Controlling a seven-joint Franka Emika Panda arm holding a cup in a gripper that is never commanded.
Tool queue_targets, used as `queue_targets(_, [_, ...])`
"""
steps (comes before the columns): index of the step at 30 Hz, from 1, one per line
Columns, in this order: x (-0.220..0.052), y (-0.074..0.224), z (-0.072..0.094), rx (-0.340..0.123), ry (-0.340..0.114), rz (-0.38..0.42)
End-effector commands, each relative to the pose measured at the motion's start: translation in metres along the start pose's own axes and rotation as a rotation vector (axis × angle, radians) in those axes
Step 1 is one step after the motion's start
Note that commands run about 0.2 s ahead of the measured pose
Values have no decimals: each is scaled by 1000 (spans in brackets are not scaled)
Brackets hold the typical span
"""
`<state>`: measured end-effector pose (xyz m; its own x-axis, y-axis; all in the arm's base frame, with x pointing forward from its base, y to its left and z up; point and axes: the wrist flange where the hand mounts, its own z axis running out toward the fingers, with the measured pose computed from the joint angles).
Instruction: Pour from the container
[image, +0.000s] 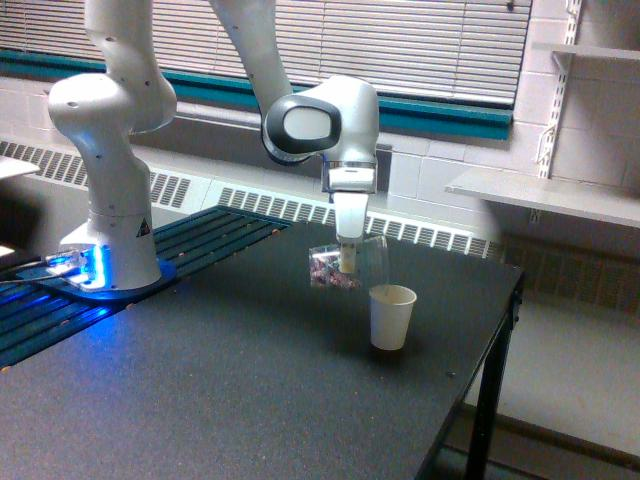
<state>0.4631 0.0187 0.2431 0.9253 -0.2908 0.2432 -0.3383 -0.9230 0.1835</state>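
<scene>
Your gripper (347, 262) pinches the clear container (345, 264), tipped on its side just left of and above the paper cup (391, 317), mouth toward it so the pinkish pieces can spill in.

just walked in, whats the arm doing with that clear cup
The Panda arm's tool holds the clear container tipped on its side above the black table. Its pinkish-red pieces sit at the end toward the exterior view's left. Its other end points toward the off-white paper cup standing just below. Nothing can be seen falling.
</scene>
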Motion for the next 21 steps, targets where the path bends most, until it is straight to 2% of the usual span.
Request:
queue_targets(1, [3, -16, -2, -16, 5, -24])
queue_targets(21, [8, -51, 0, -67, -15, -138])
